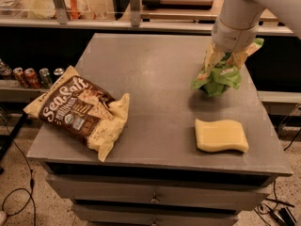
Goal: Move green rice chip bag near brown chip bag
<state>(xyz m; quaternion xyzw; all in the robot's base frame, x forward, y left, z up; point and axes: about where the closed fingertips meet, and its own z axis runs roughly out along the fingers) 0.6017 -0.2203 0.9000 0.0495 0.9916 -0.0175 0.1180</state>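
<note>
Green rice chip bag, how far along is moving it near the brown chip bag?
Done: the claw, at far right, looks clamped on the green rice chip bag. In hand: the bag hangs bunched beneath it. Left: carrying it to the brown chip bag at front left.

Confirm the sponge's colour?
The sponge is pale yellow, camera view. The end effector is at the green bag behind it.

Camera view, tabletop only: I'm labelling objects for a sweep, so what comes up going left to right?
brown chip bag → green rice chip bag, gripped by the gripper at the far right of the table. The yellow sponge sits in front of the green bag, sharing its span, so it is left unordered.
</note>
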